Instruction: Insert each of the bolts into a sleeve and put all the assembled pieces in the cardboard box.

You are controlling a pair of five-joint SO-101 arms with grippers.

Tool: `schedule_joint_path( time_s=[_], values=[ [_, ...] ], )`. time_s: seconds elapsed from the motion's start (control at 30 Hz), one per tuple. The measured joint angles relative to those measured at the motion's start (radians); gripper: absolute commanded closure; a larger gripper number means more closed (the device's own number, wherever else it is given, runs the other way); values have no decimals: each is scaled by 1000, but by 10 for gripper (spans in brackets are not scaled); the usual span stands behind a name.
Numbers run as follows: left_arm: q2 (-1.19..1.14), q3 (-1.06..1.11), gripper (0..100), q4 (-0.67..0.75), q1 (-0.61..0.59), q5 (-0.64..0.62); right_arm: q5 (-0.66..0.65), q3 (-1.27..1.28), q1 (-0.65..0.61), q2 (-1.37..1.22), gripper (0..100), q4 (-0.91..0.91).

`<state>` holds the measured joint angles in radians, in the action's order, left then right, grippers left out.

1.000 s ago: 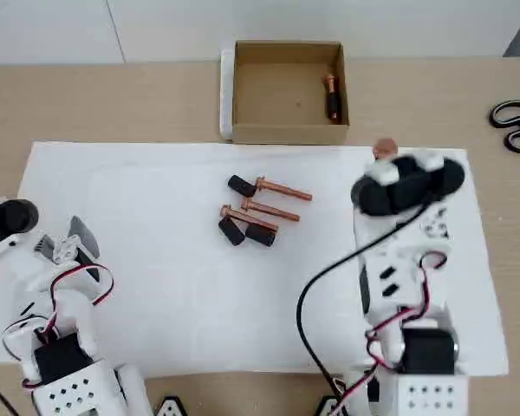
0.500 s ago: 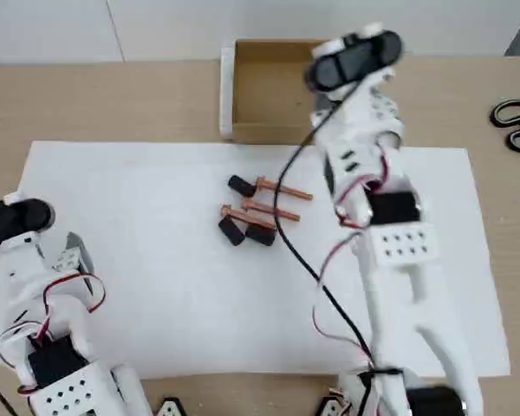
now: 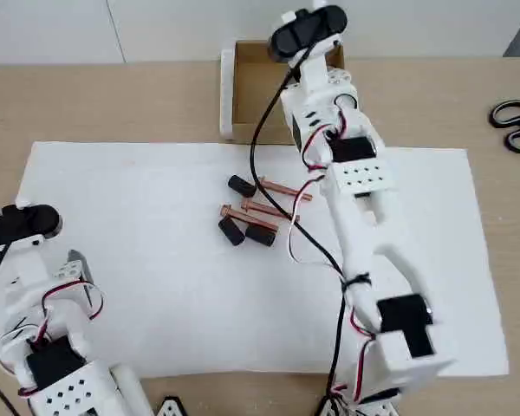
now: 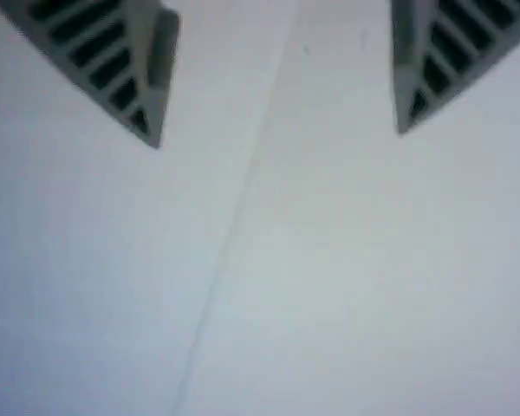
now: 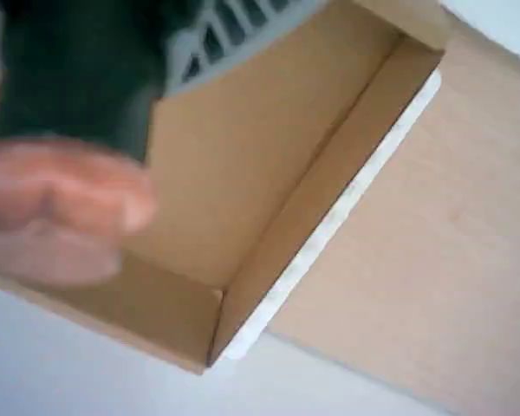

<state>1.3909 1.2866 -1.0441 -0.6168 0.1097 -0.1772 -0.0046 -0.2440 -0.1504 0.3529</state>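
Observation:
Three copper bolts (image 3: 271, 209) and three black sleeves (image 3: 241, 185) lie loose in a cluster at the middle of the white sheet (image 3: 156, 260). The cardboard box (image 3: 243, 87) stands beyond the sheet's far edge. My right arm stretches over the box. Its gripper (image 5: 113, 113) is shut on an assembled piece, a dark sleeve (image 5: 78, 78) with a copper bolt end (image 5: 52, 208), held above the box floor (image 5: 243, 173). My left gripper (image 4: 277, 104) hangs open over bare sheet near the front left corner, with nothing between its fingers (image 3: 76, 257).
Black scissors (image 3: 516, 124) lie on the wooden table at the far right. The right arm's body and cables cross the sheet just right of the loose parts. Open sheet lies between the left gripper and the cluster.
The right arm has swung from the sheet's right side forward to above the box, carrying the assembled piece. The left arm stayed nearly in place near the front left.

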Motion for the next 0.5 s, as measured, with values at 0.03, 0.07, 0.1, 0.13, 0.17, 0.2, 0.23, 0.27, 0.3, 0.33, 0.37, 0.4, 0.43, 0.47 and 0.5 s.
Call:
schedule_joint_path(
  time_s=[0.03, 0.07, 0.1, 0.13, 0.17, 0.2, 0.23, 0.27, 0.3, 0.33, 0.37, 0.4, 0.43, 0.47, 0.5],
  values=[
    [0, 0, 831, 0, 0, 0, 0, -34, 0, -35, 995, 0],
    [0, 0, 831, 0, 0, 0, 0, -68, 0, -71, 995, 0],
    [0, 0, 831, 0, 0, 0, 0, -103, 0, -107, 995, 0],
    [0, 0, 831, 0, 0, 0, 0, -141, 0, -147, 995, 0],
    [0, 0, 831, 0, 0, 0, 0, -178, 0, -189, 995, 0],
    [0, 0, 831, 0, 0, 0, 0, -215, 0, -227, 995, 0],
    [0, 0, 831, 0, 0, 0, 0, -253, 0, -269, 995, 0],
    [0, 0, 831, 0, 0, 0, 0, -293, 0, -310, 995, 0],
    [0, 0, 831, 0, 0, 0, 0, -334, 0, -351, 995, 0],
    [0, 0, 831, 0, 0, 0, 0, -374, 0, -393, 995, 0],
    [0, 0, 831, 0, 0, 0, 0, -413, 0, -433, 995, 0],
    [0, 0, 831, 0, 0, 0, 0, -456, 2, -477, 995, 0],
    [0, 0, 831, 0, 0, 0, 0, -496, 3, -517, 995, 0],
    [0, 0, 831, 0, 0, 0, 0, -532, 5, -555, 995, 0],
    [0, 0, 831, 0, 0, 0, 0, -569, 8, -594, 995, 0]
  ],
)
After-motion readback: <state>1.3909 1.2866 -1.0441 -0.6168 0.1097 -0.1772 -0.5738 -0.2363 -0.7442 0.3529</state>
